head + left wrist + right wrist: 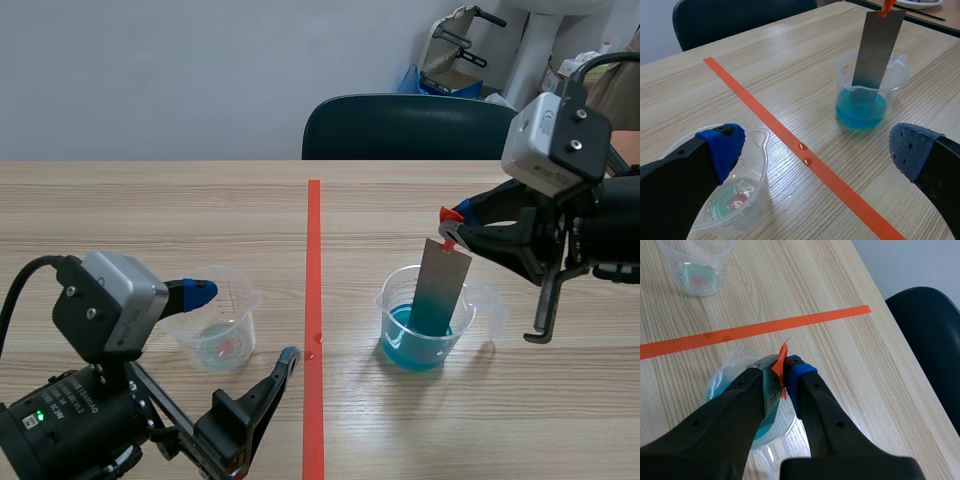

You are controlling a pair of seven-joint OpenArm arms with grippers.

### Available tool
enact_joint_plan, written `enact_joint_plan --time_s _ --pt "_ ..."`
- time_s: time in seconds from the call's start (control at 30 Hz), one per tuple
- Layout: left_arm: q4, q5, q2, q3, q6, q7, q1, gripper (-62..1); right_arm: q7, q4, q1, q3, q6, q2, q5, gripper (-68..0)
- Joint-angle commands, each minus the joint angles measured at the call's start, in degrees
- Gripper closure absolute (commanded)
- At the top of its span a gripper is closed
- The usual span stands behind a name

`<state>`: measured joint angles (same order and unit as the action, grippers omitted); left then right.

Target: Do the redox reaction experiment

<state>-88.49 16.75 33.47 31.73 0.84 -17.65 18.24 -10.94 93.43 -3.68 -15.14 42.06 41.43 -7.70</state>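
- Two risks stand out. The right end effector (452, 226) pinches the flat grey metal strip (443, 285) only at its very top, by the small orange tab (451, 213). So thin a hold could let the strip twist or slip and drop into the clear plastic beaker of blue liquid (425, 325).
- The strip stands slightly tilted inside that beaker, right of the tape line, with its lower end dipped in the blue liquid and close to the rim. Any sideways drag by the arm would probably lever it against the rim and tip the light beaker, spilling liquid across the wooden counter (150, 220).
- Lifted out wet, the strip would likely drip. A couple of droplets (803, 154) sit on the orange-red tape line (314, 300).
- The right end effector is clenched on the strip, its fingers nearly together with the tab between them. It is above the beaker and seemingly clear of it.
- The left end effector (817, 150) is spread wide and grasps nothing, low over the counter. One blue pad (722, 147) sits at the rim of the small clear plastic beaker (747, 195), which holds only a pale film at its bottom. Whether the pad touches the rim cannot be told, but a careless swing could knock this beaker over.
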Motion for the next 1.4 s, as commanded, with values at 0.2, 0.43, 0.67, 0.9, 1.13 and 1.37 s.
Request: enact_joint_plan --time_s 0.2,0.43,0.67,0.9,1.13,1.37 --pt "-0.83 0.11 -0.59 0.17 -0.11 -0.81 -0.17 -62.0 -0.39 0.55 0.52 0.07 0.66 0.81 -0.02 -0.8" --pt "-0.83 0.11 -0.59 0.17 -0.11 -0.81 -0.17 -62.0 -0.39 0.55 0.52 0.07 0.66 0.81 -0.02 -0.8" --pt "-0.83 0.11 -0.59 0.17 -0.11 -0.83 -0.2 -62.0 -0.39 0.59 0.52 0.11 0.66 0.81 -0.02 -0.8" --pt "-0.83 0.11 -0.59 0.17 -0.11 -0.83 -0.2 -62.0 0.11 4.2 0.5 1.49 0.66 2.23 -1.2 -0.8" --pt "-0.83 0.11 -0.59 0.17 -0.11 -0.83 -0.2 -62.0 4.17 10.91 0.5 1.75 0.66 8.04 -9.97 -0.8" --pt "-0.83 0.11 -0.59 0.17 -0.11 -0.81 -0.17 -62.0 9.22 17.68 0.5 2.14 0.66 15.54 -19.87 -0.8"
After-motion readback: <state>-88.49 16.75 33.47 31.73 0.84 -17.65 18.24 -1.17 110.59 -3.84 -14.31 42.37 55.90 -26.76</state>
